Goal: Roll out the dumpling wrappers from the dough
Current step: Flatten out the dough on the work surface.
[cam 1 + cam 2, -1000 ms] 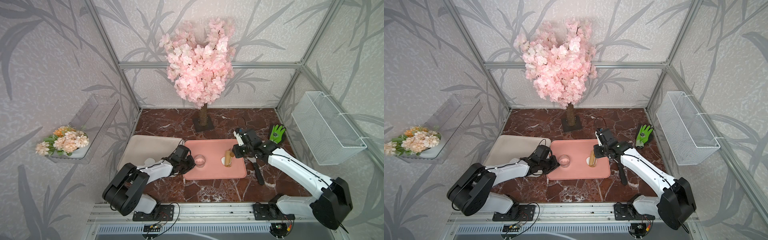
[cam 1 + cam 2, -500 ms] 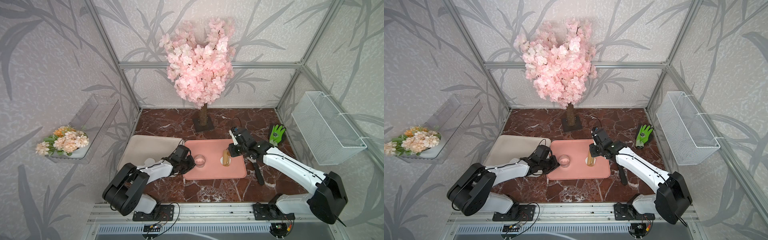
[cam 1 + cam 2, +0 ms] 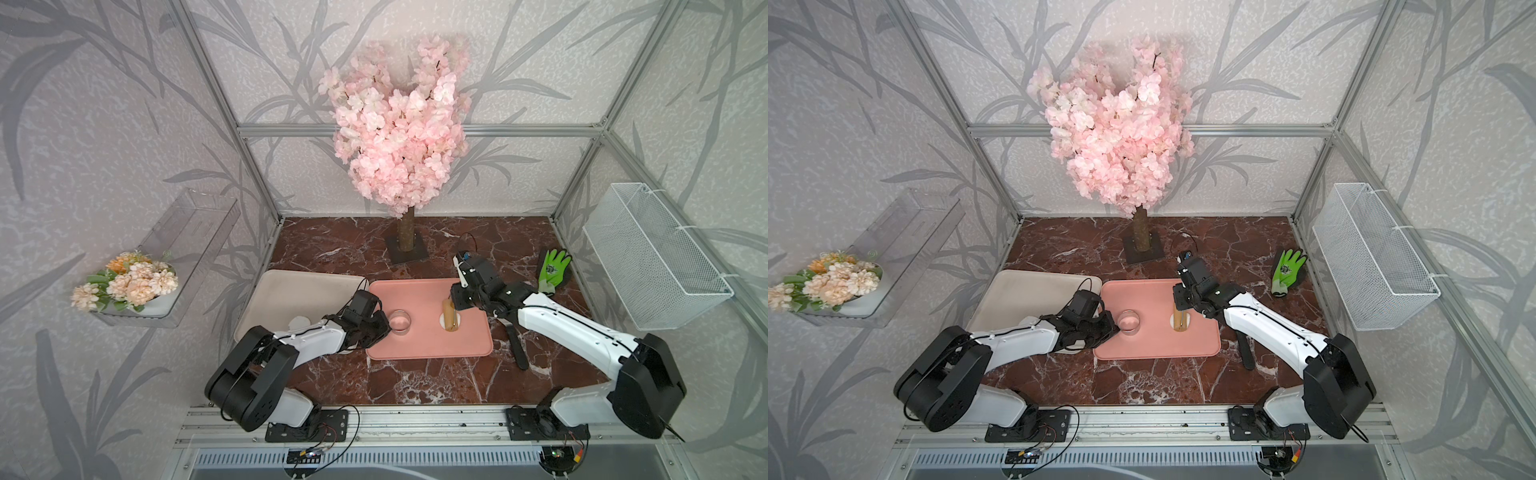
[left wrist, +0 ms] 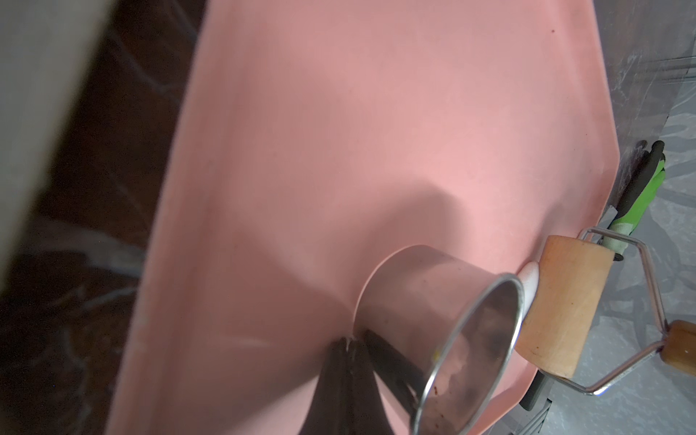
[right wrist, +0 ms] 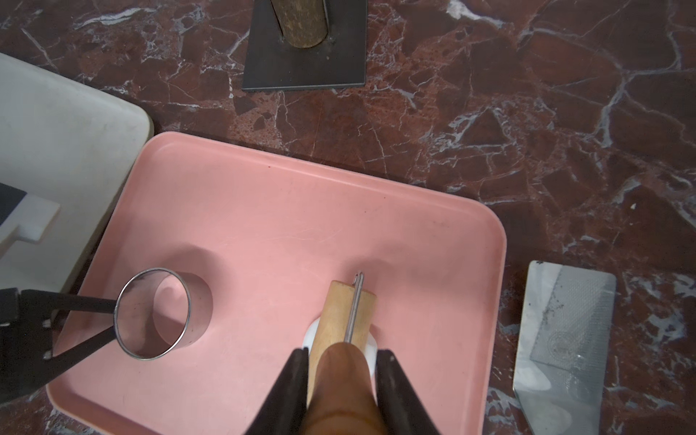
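Right gripper (image 5: 342, 354), clamped on handle of tan wooden roller (image 5: 335, 312), has pushed further over pink plastic tray (image 5: 263, 211); flat white dough (image 5: 309, 336) sits under roller, just ahead of gripper. Prob. needs more passes b4 cutting.

I saw my left gripper (image 4: 352, 342) pinching the metal ring (image 4: 433, 301) by its wall on the pink tray (image 4: 339, 132); beside it, the wooden roller (image 4: 561, 305) sat on the dough (image 4: 530, 280).

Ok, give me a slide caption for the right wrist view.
Right gripper holds the rolling pin by its handle, roller on the dough on the pink tray; left gripper pinches the ring cutter.
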You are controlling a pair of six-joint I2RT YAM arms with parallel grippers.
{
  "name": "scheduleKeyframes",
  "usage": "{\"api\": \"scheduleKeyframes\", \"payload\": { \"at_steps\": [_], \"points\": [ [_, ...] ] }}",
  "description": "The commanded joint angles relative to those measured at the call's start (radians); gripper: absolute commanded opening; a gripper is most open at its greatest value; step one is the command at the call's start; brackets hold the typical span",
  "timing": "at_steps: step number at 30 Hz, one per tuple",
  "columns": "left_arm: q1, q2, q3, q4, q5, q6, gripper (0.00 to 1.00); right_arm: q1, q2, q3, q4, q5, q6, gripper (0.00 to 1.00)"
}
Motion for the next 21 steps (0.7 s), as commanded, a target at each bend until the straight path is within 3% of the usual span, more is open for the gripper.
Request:
{"api": "scheduleKeyframes", "payload": {
  "at_steps": [1, 8, 16, 21],
  "points": [
    [0.004, 0.04, -0.047, -0.148, -0.045, 0.005, 0.0, 0.05, 0.12, -0.098, -0.061, -0.175, 0.075, 0.0],
    [0.004, 0.036, -0.05, -0.15, -0.047, 0.001, 0.0, 0.064, 0.086, -0.101, -0.059, -0.19, 0.096, 0.0],
    [0.004, 0.035, -0.05, -0.155, -0.052, 0.001, 0.0, -0.013, -0.139, -0.044, -0.17, -0.087, 0.061, 0.0],
    [0.005, 0.038, -0.049, -0.152, -0.054, 0.0, 0.0, -0.02, -0.204, -0.059, -0.143, -0.109, 0.041, 0.0]
  ]
}}
